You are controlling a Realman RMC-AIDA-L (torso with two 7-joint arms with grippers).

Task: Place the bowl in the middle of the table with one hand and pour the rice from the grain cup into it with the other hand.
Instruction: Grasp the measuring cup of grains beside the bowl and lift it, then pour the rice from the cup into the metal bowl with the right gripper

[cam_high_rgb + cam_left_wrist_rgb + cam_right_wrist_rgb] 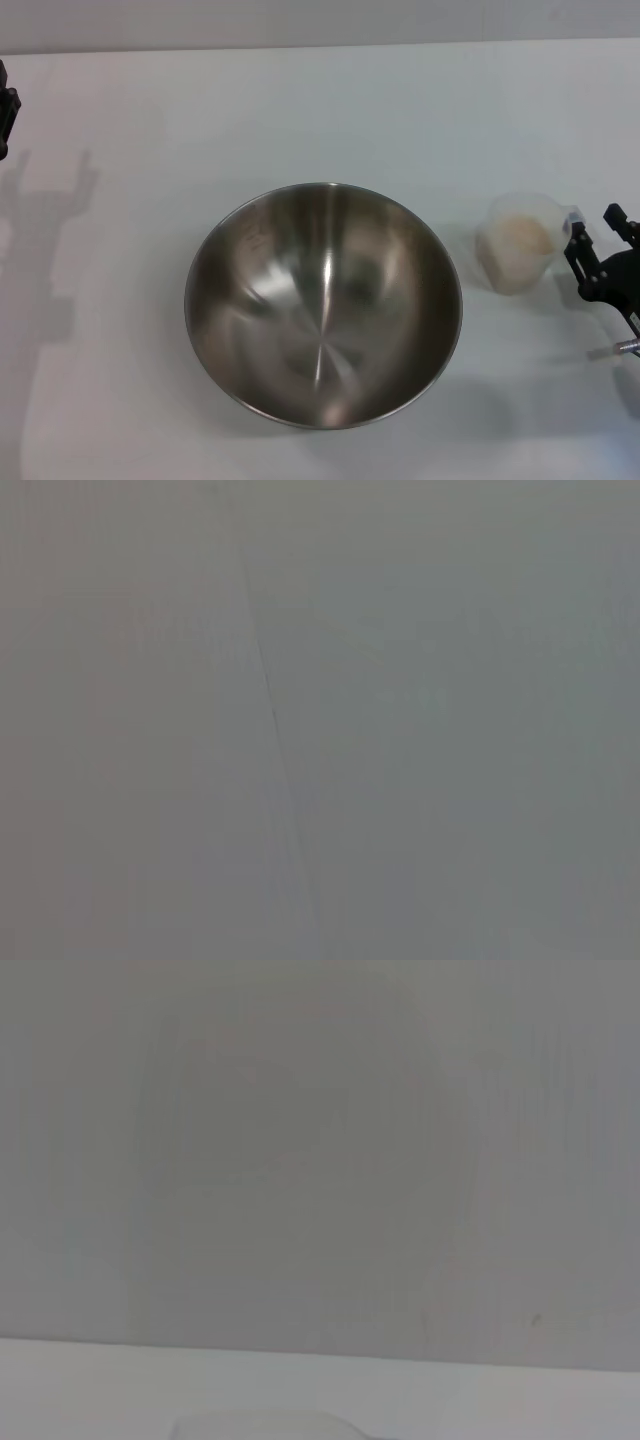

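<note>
The bowl (322,300), wide shiny steel with nothing inside, stands on the white table (300,110) near its middle in the head view. To its right sits the grain cup (520,245), small and translucent, upright, with pale rice (522,238) in it. My right gripper (595,226) is at the right edge, right beside the cup's handle side; its black fingers (582,255) stand apart and hold nothing. A small part of my left gripper (6,115) shows at the far left edge, well away from the bowl. Neither wrist view shows the bowl or any fingers.
The table's far edge (320,46) runs along the top of the head view against a grey wall. Arm shadows fall on the tabletop left of the bowl. The left wrist view shows only a plain grey surface; the right wrist view shows grey wall above a white strip.
</note>
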